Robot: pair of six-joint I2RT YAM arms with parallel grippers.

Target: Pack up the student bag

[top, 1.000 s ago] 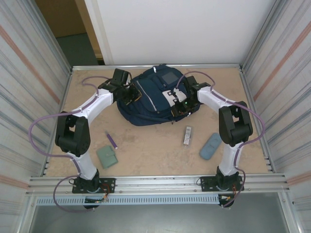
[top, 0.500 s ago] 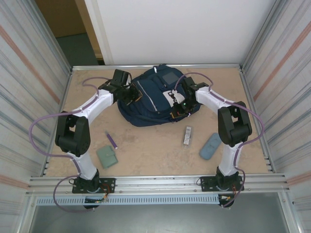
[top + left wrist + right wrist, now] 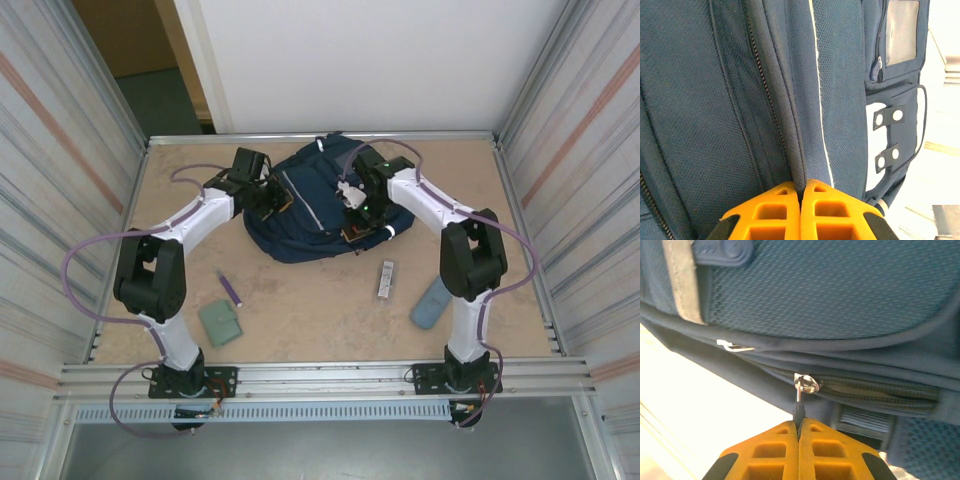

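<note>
Navy student bag (image 3: 300, 215): lying flat at the upper centre of the counter (image 3: 320, 330), between the two arms.
Left hand (image 3: 800, 189): fingers (image 3: 775, 215) pressed together on a ridge of bag fabric beside a closed zip line, apparently anchoring it.
Right hand (image 3: 799, 424): clamped on the thin metal zipper pull (image 3: 801, 390), centre of the right wrist view.
Waiting items: purple pen (image 3: 231, 290), green wallet (image 3: 219, 322), grey-blue pouch (image 3: 432, 302) and small pale packet (image 3: 386, 278), in the lower half of the frame, apart from the bag.
Risk: the pull could slip from the grip if drawn off the zip's line; a weak anchor would let the whole bag slide instead of opening.
</note>
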